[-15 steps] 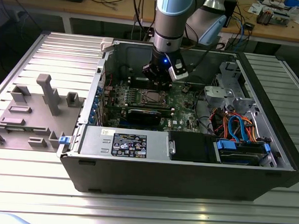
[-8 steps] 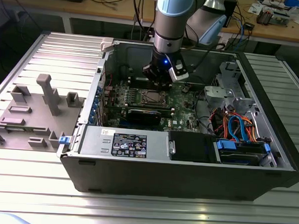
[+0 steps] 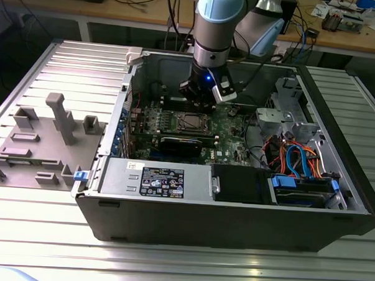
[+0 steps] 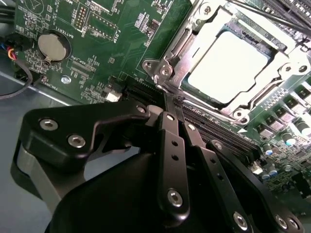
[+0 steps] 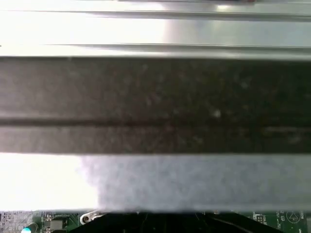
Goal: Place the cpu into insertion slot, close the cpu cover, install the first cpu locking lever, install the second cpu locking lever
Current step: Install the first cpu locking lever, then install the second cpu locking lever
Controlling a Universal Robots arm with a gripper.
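The cpu point(image 4: 228, 65), with a bright silver top, lies flat in the insertion slot point(image 3: 191, 122) on the green motherboard inside the open computer case. The silvery cpu cover point(image 4: 211, 29) lies down around it, and the chip shows through its window. Thin metal lever rods point(image 4: 265, 90) run along the socket's sides. My gripper point(image 3: 201, 101) hangs just above the board at the socket's far edge. In the second wrist view the gripper point(image 4: 172, 104) has its black fingers point(image 4: 170, 141) pressed together with nothing between them, beside the socket's corner.
A black expansion card point(image 3: 184, 143) lies in front of the socket. Long black slots point(image 4: 218, 128) run beside my fingers. A coin battery point(image 4: 52, 46) sits on the board. Blue and orange cables point(image 3: 292, 160) fill the case's right side. A grey fixture point(image 3: 57, 122) stands at the exterior view's left.
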